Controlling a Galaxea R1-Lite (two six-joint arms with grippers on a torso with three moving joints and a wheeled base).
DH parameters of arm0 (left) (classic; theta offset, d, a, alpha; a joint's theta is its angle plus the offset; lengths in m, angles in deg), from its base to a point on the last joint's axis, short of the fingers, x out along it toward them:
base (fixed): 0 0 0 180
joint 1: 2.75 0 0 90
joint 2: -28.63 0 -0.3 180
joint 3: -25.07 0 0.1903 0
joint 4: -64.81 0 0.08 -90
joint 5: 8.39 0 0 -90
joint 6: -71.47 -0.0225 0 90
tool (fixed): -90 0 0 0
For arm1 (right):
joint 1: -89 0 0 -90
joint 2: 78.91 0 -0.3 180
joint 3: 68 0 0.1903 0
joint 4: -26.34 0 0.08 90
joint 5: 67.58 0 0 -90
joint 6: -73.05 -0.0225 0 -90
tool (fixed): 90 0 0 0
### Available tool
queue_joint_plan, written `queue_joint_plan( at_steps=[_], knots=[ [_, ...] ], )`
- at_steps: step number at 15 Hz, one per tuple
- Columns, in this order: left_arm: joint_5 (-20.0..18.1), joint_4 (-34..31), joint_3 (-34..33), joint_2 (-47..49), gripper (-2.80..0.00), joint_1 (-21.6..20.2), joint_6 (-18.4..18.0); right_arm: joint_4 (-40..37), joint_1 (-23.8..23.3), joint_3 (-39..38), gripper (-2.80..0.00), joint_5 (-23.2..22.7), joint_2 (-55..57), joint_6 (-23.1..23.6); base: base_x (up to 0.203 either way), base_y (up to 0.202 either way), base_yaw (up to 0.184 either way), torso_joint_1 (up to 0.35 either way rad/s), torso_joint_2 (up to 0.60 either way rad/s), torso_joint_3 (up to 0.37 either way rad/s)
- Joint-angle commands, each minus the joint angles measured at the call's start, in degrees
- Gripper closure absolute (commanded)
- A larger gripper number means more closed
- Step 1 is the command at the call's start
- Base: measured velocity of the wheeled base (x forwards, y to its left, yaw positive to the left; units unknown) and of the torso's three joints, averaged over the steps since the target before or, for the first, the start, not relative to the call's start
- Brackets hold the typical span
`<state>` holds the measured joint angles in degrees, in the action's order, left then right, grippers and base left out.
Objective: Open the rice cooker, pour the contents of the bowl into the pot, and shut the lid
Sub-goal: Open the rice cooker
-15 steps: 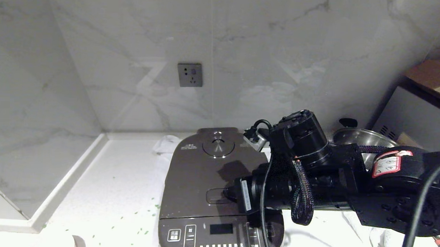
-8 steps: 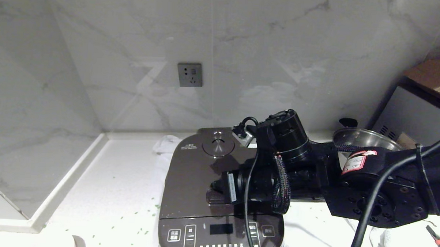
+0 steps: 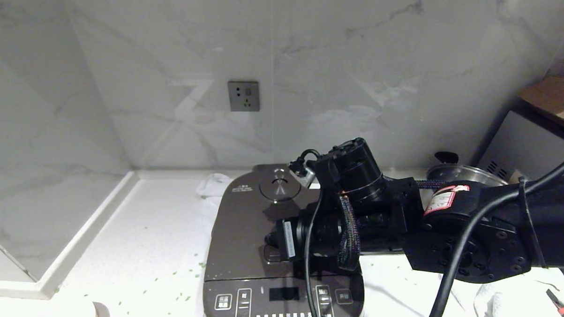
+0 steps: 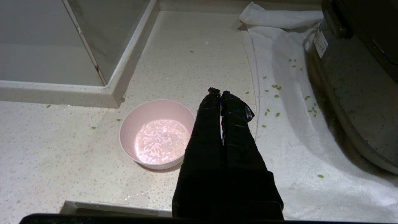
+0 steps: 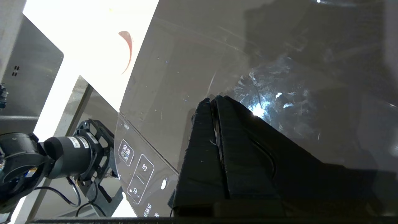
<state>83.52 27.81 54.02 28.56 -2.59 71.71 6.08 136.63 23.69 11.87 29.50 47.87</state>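
Currently I am pressing my right tool (image 5: pixel 213 101), fingers together and holding nothing, on the closed lid (image 3: pixel 256 218) near its release button, and off-centre pressure risks slipping without unlatching it.

Right gripper (image 5: pixel 214 101) fingers pressed together, tips against glossy dark lid (image 5: pixel 192 68) of rice cooker (image 5: pixel 174 93). Button panel (image 5: pixel 136 169) with white labels near frame edge. Black robot joint (image 5: pixel 62 154) beyond cooker's side.

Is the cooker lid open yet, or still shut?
Shut. The lid lies flat on the rice cooker; the closed right claw sits at its release button.
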Motion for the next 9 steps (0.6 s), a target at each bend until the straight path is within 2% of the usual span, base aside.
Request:
queue_joint_plan(
  at_steps=[1,9],
  knots=[
    [0.03,-0.08,-0.02,-0.10,0.00,0.02,0.02,-1.00,0.18,0.14,0.00,0.09,-0.13,-0.21,0.000,0.000,0.000,0.000,0.00,0.000],
    [0.03,-0.08,-0.05,-0.10,0.00,0.02,0.02,-2.50,0.45,-1.01,0.00,0.26,0.05,-1.36,0.000,0.000,0.000,0.000,0.00,0.000]
  ],
)
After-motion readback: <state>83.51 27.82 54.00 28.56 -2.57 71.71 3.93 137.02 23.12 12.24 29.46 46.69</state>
